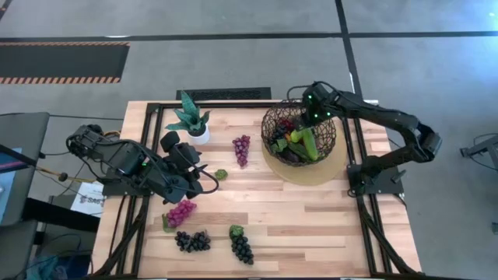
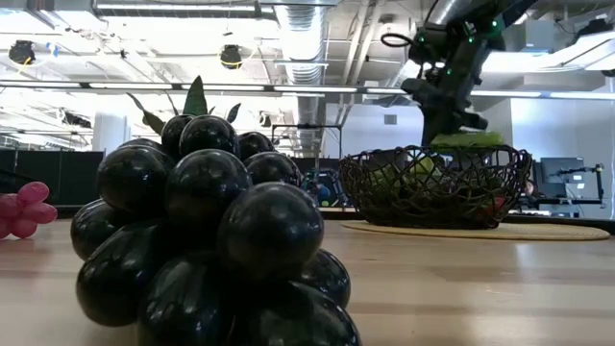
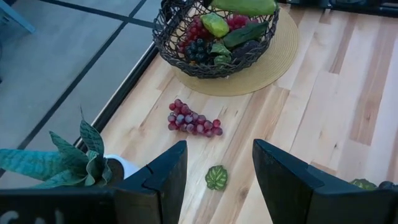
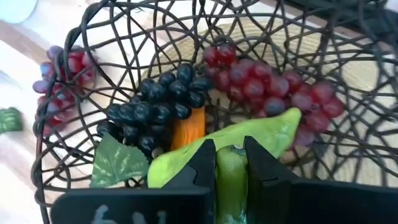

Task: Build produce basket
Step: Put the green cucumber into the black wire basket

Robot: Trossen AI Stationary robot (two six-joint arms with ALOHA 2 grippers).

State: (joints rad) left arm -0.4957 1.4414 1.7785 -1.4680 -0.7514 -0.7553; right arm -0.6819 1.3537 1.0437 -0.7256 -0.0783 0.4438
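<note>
1. I am looking first at the black grape bunch (image 2: 207,240) that is filling the lower left of the low view, closest to the lens; in the high view it is lying at the table's bottom edge, waiting its turn.
2. A second black grape bunch (image 1: 192,240) is sitting beside it to the left in the high view, and the magenta grape bunch (image 1: 181,211) is lying just above that one, right under my left arm.
3. I am holding the left gripper (image 3: 217,168) partly open, over the table (image 1: 311,218) left of centre. Between its fingers I am seeing a loose green leaf (image 3: 216,177), and farther on the purple grape bunch (image 3: 193,120), which I judge to be its likely next pick.
4. The potted plant (image 1: 191,120) is standing at the upper left of the table, not part of the job.
5. Farthest off, the basket (image 1: 272,117) is resting on a tan mat (image 1: 311,173) at the upper right of the high view, already carrying grapes, a carrot and other produce.
6. I am keeping the right gripper (image 4: 230,163) clenched on a green cucumber (image 4: 231,180) over the basket's interior, so that it drops inside rather than on the rim.
</note>
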